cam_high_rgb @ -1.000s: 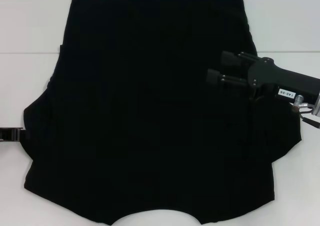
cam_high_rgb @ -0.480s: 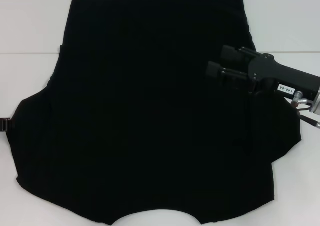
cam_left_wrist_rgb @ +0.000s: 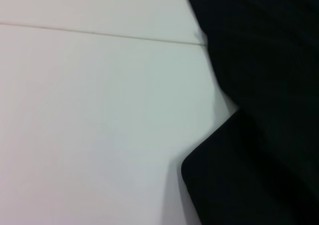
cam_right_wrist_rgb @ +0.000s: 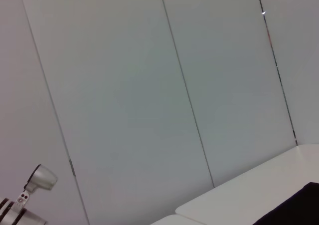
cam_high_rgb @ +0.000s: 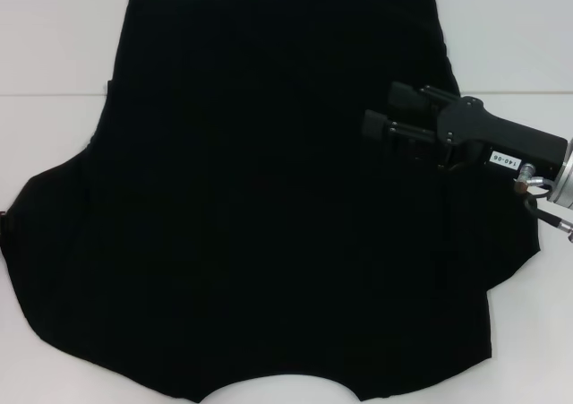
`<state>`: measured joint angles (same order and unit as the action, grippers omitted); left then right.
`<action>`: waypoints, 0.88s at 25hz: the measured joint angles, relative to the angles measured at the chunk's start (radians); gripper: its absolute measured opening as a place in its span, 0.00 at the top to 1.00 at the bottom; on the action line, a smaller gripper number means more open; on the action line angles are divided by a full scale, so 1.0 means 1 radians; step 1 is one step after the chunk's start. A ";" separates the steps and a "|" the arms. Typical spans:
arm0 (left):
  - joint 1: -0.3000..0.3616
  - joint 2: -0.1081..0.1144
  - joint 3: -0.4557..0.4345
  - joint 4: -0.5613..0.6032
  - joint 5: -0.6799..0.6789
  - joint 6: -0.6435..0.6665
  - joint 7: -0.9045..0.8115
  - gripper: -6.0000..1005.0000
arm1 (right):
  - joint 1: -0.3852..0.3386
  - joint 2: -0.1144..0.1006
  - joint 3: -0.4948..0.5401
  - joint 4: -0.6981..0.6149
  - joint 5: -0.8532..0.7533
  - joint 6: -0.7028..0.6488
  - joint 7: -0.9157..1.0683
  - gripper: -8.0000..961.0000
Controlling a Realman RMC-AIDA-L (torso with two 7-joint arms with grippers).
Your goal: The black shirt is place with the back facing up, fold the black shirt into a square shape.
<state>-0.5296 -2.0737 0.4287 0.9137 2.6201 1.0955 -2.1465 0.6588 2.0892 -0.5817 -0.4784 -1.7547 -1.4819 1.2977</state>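
Lying spread flat across the white counter [cam_high_rgb: 54, 46], the black shirt [cam_high_rgb: 260, 216] fills most of the head view, its plain side up. Above its right part hangs the right end effector [cam_high_rgb: 383, 110], fingers apart and holding nothing. The left end effector's fingers are shut.
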 joint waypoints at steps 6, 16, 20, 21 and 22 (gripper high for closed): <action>0.002 0.007 -0.037 0.000 0.000 0.000 0.000 0.99 | 0.001 0.000 0.000 0.000 0.000 0.001 0.000 0.14; 0.012 0.007 -0.062 0.001 0.000 0.009 -0.029 0.99 | 0.001 0.000 0.000 0.000 0.000 0.006 0.000 0.14; 0.015 0.008 -0.084 0.001 0.000 0.010 -0.032 0.99 | 0.001 0.000 0.001 0.000 0.000 0.006 0.000 0.14; 0.015 0.008 -0.084 0.001 0.000 0.010 -0.032 0.99 | 0.001 0.000 0.001 0.000 0.000 0.006 0.000 0.14; 0.015 0.008 -0.084 0.001 0.000 0.010 -0.032 0.99 | 0.001 0.000 0.002 0.000 0.000 0.006 0.000 0.14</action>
<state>-0.5150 -2.0662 0.3444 0.9144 2.6201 1.1050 -2.1788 0.6596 2.0892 -0.5801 -0.4786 -1.7549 -1.4756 1.2977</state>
